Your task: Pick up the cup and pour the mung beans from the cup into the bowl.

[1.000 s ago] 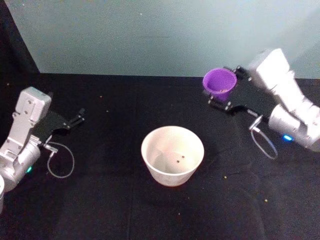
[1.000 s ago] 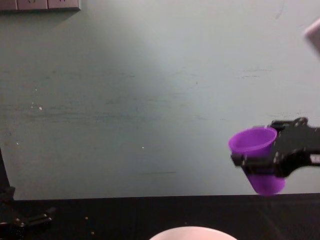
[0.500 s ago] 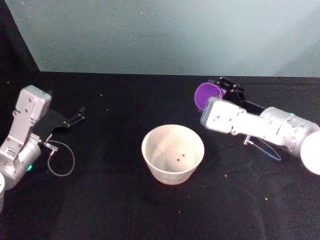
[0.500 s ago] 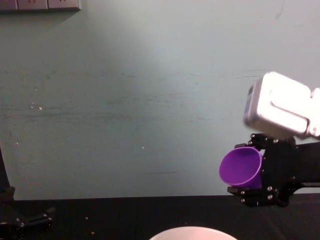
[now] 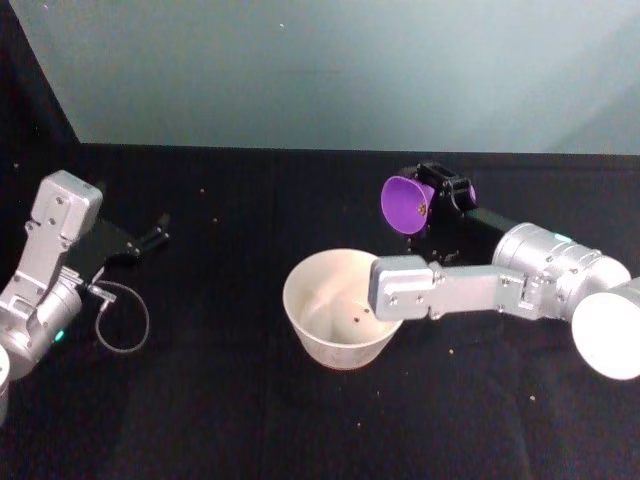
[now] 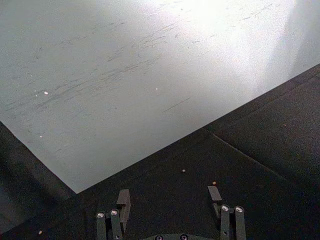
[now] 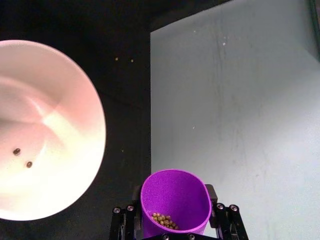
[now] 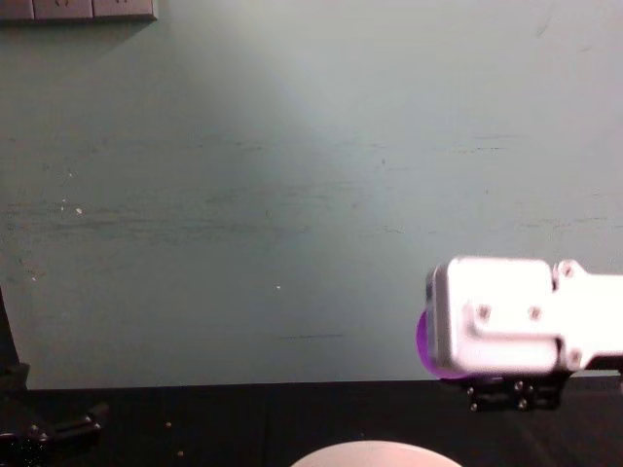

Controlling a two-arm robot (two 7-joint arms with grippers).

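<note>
right gripper (image 7: 173, 192): clamped on tipped cup (image 5: 403, 203), beside bowl (image 5: 296, 318)
beans (image 7: 162, 220): in cup
left gripper (image 6: 169, 197): parked left, fingers apart

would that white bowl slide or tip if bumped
Probably light: the bowl holds just two mung beans, so a bump would likely slide it. It narrows toward its base, so a hit near the rim might tip it.

Purple cup (image 5: 403, 203) tilted, mung beans (image 7: 163, 220) inside; white bowl (image 5: 330, 352) seemingly holds two.
</note>
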